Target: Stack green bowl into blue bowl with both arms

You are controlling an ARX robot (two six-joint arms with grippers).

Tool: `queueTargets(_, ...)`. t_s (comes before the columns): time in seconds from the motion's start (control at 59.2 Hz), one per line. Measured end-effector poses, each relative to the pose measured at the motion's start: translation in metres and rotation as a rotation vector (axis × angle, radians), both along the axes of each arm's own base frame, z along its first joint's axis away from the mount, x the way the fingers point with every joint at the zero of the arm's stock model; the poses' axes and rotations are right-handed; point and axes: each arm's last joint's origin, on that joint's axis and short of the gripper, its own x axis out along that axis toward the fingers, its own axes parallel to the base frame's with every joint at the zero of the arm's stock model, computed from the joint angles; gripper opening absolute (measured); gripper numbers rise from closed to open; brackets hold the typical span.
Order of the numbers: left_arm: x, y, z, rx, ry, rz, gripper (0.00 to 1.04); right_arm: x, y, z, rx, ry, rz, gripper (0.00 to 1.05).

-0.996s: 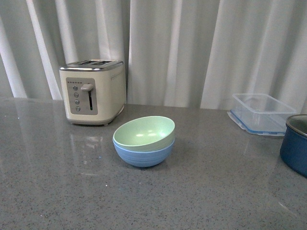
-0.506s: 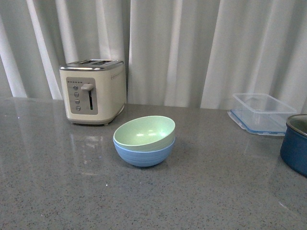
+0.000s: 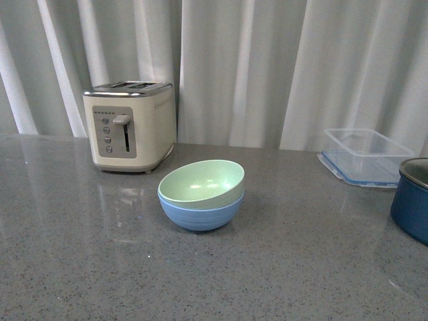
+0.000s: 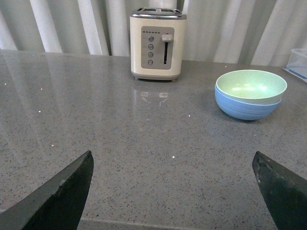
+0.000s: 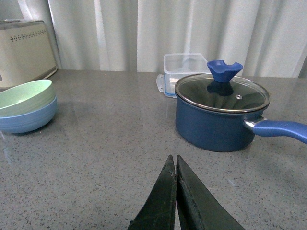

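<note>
The pale green bowl [image 3: 202,183] sits nested inside the light blue bowl [image 3: 200,212] in the middle of the grey counter, slightly tilted. Both also show in the left wrist view, green bowl [image 4: 251,86] in blue bowl [image 4: 247,108], and in the right wrist view, green bowl [image 5: 25,97] in blue bowl [image 5: 28,118]. My left gripper [image 4: 172,160] is open, well back from the bowls, nothing between its fingers. My right gripper [image 5: 173,158] is shut and empty, low over the counter, apart from the bowls. Neither arm shows in the front view.
A cream toaster [image 3: 130,127] stands behind the bowls to the left. A clear plastic container [image 3: 365,156] sits at the back right. A dark navy pot [image 5: 220,115] with glass lid and blue handle stands at the right. White curtains hang behind the counter.
</note>
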Motion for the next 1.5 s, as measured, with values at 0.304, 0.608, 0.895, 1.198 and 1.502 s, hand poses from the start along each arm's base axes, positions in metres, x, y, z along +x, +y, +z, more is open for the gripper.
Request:
queueTargets(0.304,0.0,0.0,0.0,0.0,0.0,0.0,0.98,-0.012,0.0,-0.005,0.0,0.029,0.001,0.01)
queueTargets(0.608,0.0,0.0,0.0,0.0,0.0,0.0,0.98,-0.013,0.0,-0.003,0.0,0.006,0.002,0.01)
queueTargets(0.895,0.0,0.0,0.0,0.0,0.0,0.0,0.98,-0.013,0.0,-0.003,-0.001,0.006,0.001,0.44)
queueTargets(1.198,0.0,0.0,0.0,0.0,0.0,0.0,0.98,-0.013,0.0,-0.003,0.0,0.006,0.001,0.97)
queueTargets(1.502,0.0,0.0,0.0,0.0,0.0,0.0,0.98,-0.013,0.0,-0.003,0.0,0.006,0.001,0.95)
